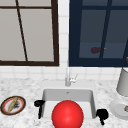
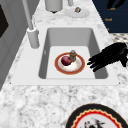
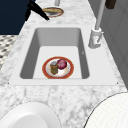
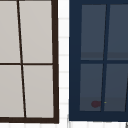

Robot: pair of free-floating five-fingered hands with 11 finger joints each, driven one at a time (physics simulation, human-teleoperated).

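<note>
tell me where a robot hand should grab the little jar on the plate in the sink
Probably around the jar's upright body just under its cap, coming from above and the sink's front side. It stands upright on the red-rimmed plate with a dark red round item close against its other side.

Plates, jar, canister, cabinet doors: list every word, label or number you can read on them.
None can be read.
The small jar on the red-rimmed plate in the sink: no legible label.
The patterned plate on the counter: a drawing, no letters.
The grey canister and the cabinet door: plain.
</note>
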